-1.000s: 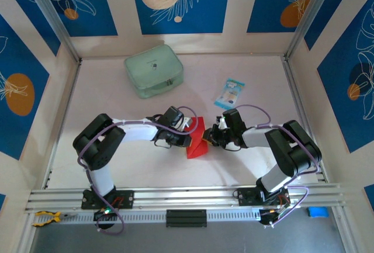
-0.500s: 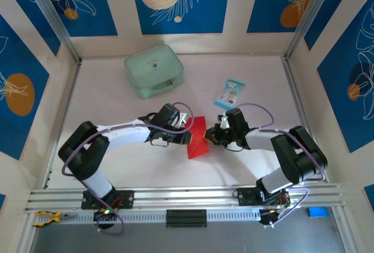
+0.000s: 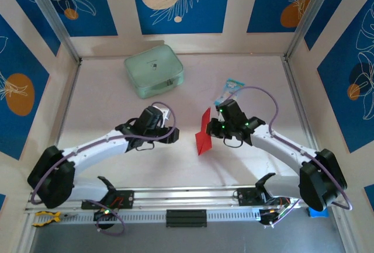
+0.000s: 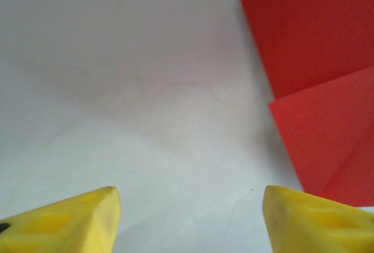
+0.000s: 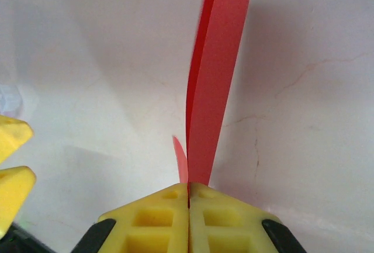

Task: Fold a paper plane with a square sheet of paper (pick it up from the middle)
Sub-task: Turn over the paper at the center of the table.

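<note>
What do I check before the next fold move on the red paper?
1. Right gripper shut on the red paper: ok.
2. Left gripper open, nothing between its fingers: ok.
3. Red paper in the left wrist view: ok, upper right.
4. Paper's lower edge off the table: cannot tell.
5. Green pouch and packet apart from the paper: ok.

Bright red paper, yellow pincer fingers, pale green pouch, blue leaf-patterned walls
</note>
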Robot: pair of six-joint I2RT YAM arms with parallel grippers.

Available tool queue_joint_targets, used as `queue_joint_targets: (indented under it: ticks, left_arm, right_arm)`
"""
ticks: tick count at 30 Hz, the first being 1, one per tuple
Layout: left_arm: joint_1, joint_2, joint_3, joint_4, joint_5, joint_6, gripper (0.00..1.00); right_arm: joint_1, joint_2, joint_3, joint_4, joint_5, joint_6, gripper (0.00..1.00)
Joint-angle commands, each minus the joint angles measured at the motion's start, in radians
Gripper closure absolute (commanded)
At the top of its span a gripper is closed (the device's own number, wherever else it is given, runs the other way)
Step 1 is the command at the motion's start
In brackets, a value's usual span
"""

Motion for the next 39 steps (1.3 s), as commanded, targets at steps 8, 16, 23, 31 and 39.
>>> queue_joint_targets:
  ticks: [8, 16, 23, 31, 39]
  left_arm:
    - [0.025, -0.185, -0.103, -0.010, -0.224, -0.039, 0.00]
    - [0.033, -0.244, -0.120, -0.058, -0.321, -0.080, 0.00]
    - [0.062, -0.259, -0.081, -0.241, -0.468, -0.190, 0.00]
    - [0.132, -0.454, -0.206, -0.235, -0.453, -0.280, 0.00]
    - [0.144, -0.518, -0.224, -0.171, -0.355, -0.220, 0.00]
  right_arm:
    - [0.147, 0.086, 0.253, -0.444, 0.521, -0.085, 0.94]
    - [0.235, 0.264, 0.403, -0.590, 0.749, -0.058, 0.96]
    - [0.294, 0.486, 0.543, -0.663, 0.782, -0.071, 0.97]
    - [0.354, 0.599, 0.603, -0.468, 0.508, -0.177, 0.93]
    - [0.307, 0.533, 0.527, -0.195, 0.107, -0.176, 0.78]
